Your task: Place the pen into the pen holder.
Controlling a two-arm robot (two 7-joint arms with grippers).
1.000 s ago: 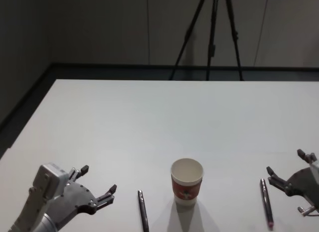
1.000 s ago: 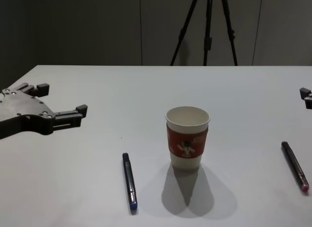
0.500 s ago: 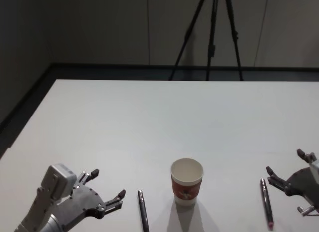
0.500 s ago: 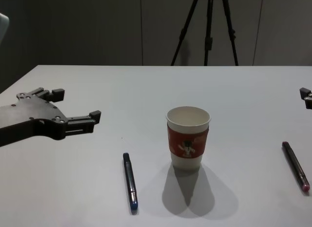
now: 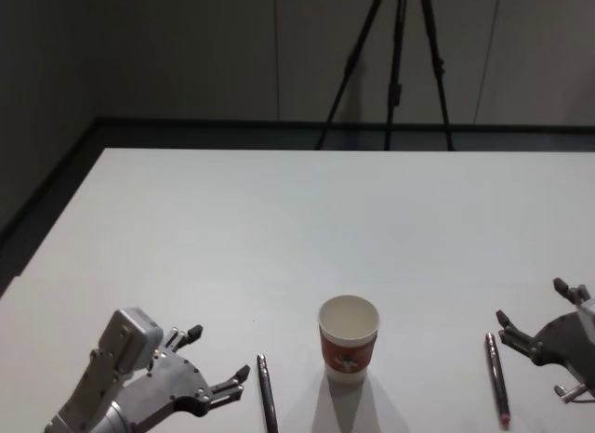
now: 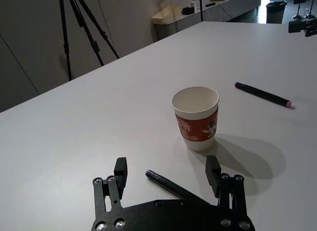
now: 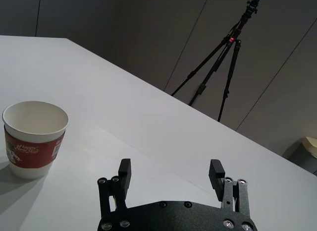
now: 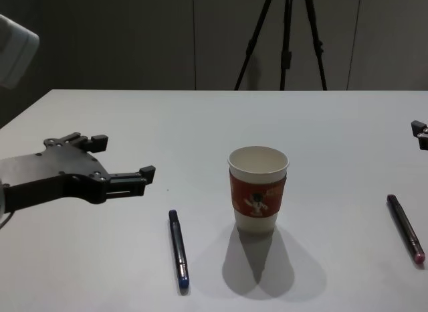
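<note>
The left end effector (image 5: 218,352) has a flat, dark grey metal body that divides into two short black fingers (image 6: 120,167) with blocky, square tips. Small silver screws (image 6: 119,223) sit in pairs on the plate near each finger. Behind it there is a light grey, boxy wrist housing (image 5: 130,333) with rounded corners. The right end effector (image 5: 532,303) has the same dark body, fingers and screws.

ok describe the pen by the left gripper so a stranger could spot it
On the white table, find the red-sleeved paper cup. The pen lies left of it, near the left gripper. Its tip is blue; the other pen, right of the cup, is pink-tipped.
</note>
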